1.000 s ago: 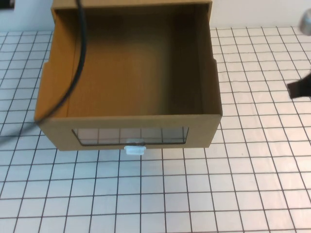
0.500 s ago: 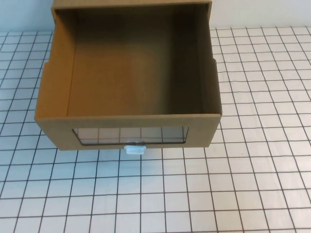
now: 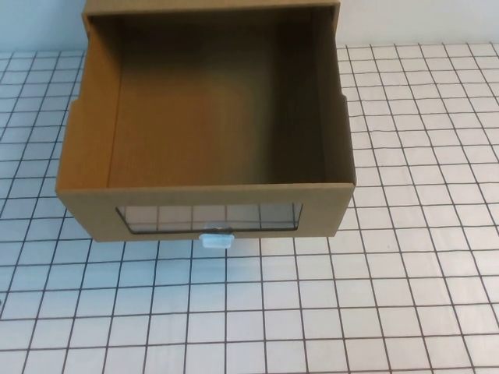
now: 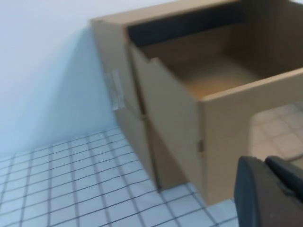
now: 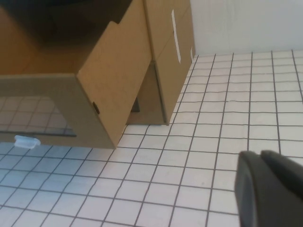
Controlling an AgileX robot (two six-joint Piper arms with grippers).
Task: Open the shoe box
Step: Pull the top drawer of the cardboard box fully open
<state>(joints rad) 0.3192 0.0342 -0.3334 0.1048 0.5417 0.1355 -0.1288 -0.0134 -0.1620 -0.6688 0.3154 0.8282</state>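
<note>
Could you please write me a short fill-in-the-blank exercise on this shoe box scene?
1. The shoe box has its drawer pulled out, and the drawer's inside is ____.
2. The pale tab sits below the clear window on the drawer's ____ panel.
3. The right hand, off the box's right side above the grid table, is ____ and holds nothing.
4. The left hand hangs near the drawer's ____ front corner, apart from it.
Missing words: empty; front; shut; left.

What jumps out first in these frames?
The cardboard drawer stands pulled out and empty at centre, window and white tab on its near front. Left gripper hangs shut by its left front corner, right gripper shut over the tiles to its right; neither shows from above.
</note>
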